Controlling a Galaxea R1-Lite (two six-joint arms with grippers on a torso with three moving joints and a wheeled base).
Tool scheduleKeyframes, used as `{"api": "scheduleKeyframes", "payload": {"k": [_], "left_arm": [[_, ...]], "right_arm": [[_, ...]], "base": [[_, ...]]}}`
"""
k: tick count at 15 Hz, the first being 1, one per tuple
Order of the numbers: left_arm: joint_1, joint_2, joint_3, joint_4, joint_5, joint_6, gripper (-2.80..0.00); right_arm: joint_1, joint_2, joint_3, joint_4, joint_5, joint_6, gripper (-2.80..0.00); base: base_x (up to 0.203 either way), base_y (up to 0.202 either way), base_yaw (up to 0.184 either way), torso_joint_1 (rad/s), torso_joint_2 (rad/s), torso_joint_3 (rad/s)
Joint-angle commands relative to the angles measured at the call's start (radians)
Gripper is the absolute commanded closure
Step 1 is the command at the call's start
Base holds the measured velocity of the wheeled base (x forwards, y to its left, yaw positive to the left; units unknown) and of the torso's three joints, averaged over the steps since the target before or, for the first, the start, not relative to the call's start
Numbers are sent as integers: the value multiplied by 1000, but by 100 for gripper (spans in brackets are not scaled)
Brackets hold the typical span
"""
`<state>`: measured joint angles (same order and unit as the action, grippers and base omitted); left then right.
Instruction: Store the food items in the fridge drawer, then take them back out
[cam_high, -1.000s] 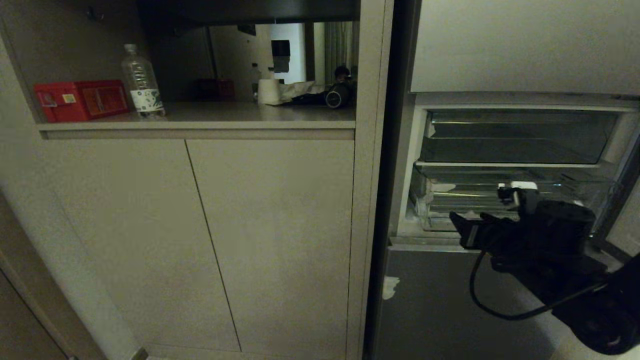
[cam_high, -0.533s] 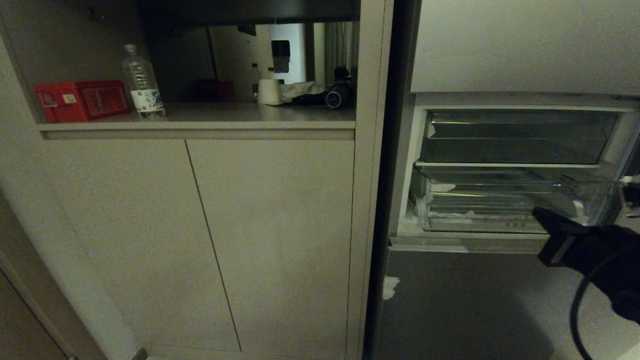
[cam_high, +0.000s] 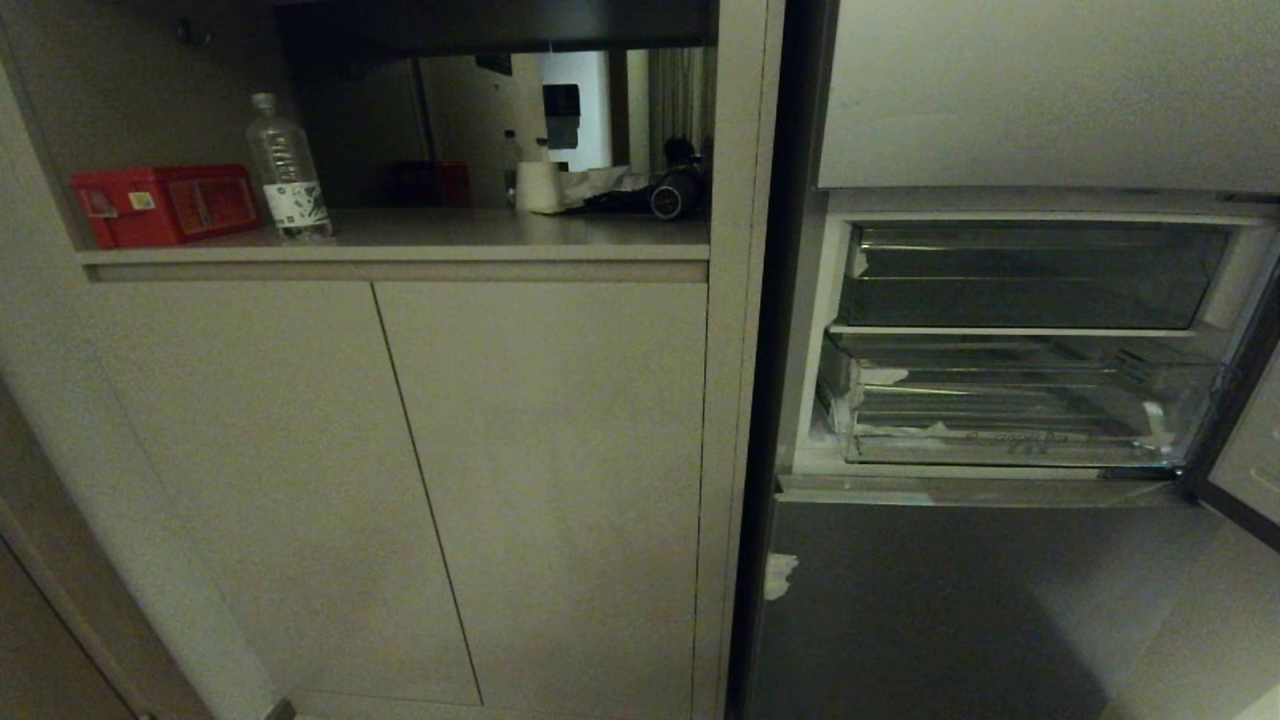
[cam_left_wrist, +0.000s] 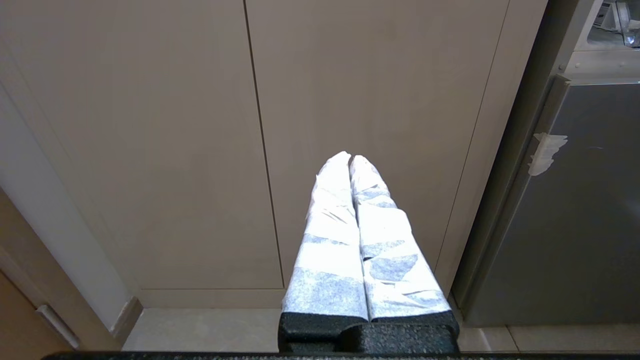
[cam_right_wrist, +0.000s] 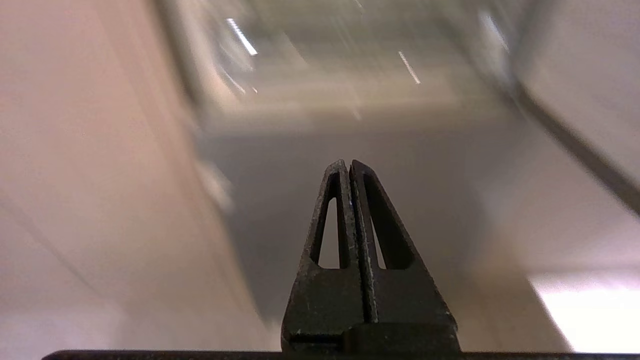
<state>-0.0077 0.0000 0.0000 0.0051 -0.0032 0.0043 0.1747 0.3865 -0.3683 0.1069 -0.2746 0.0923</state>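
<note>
The right arm has dropped clean out of the head view, where a moment ago its black bulk stood in front of the fridge. Now the right gripper (cam_right_wrist: 350, 165) shows only in its own wrist view, fingers (cam_right_wrist: 330, 215) pressed flat together with nothing between them, aimed at the grey lower fridge door (cam_right_wrist: 350, 145); the open compartment sits blurred above that. The left gripper (cam_left_wrist: 350, 157) hangs parked low before the beige cabinet doors (cam_left_wrist: 350, 75), its white-wrapped fingers closed and empty too.

The fridge drawer (cam_high: 1010, 440), the wide clear bin with the ribbed floor, sits low in the open fridge on the right of the head view, under the shallower clear tray (cam_high: 1030, 275). Its long axis runs side to side, and its glossy front rim faces the robot. No food items are visible in it, or anywhere else. The drawer lies up and ahead of the right fingers, and that arm is plainly the nearer one.
</note>
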Motion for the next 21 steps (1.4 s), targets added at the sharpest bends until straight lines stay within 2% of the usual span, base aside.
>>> {"api": "scheduleKeyframes", "payload": {"k": [1, 2, 4, 6, 8, 12, 14, 19, 21], "left_arm": [[0, 2, 0, 0, 0, 0, 0], [0, 2, 0, 1, 0, 0, 0], [0, 2, 0, 1, 0, 0, 0], [0, 2, 0, 1, 0, 0, 0], [0, 2, 0, 0, 0, -1, 0], [0, 2, 0, 0, 0, 0, 0], [0, 2, 0, 0, 0, 0, 0], [0, 2, 0, 1, 0, 0, 0], [0, 2, 0, 1, 0, 0, 0]], "right_arm": [[-143, -124, 17, 195, 64, -36, 0], [-171, -158, 43, 206, 105, -67, 0], [-174, -261, 116, 212, 135, -88, 0], [-175, -375, 190, 214, 214, -100, 0], [-175, -388, 257, 174, 271, -113, 0], [-175, -388, 268, 145, 276, -136, 0], [-175, -387, 269, 145, 284, -227, 0], [-176, -388, 269, 145, 288, -174, 0], [-176, -387, 267, 144, 279, -91, 0]], "base": [[0, 0, 0, 0, 0, 0], [0, 0, 0, 0, 0, 0], [0, 0, 0, 0, 0, 0], [0, 0, 0, 0, 0, 0], [0, 0, 0, 0, 0, 0], [0, 0, 0, 0, 0, 0], [0, 0, 0, 0, 0, 0], [0, 0, 0, 0, 0, 0], [0, 0, 0, 0, 0, 0]]}}
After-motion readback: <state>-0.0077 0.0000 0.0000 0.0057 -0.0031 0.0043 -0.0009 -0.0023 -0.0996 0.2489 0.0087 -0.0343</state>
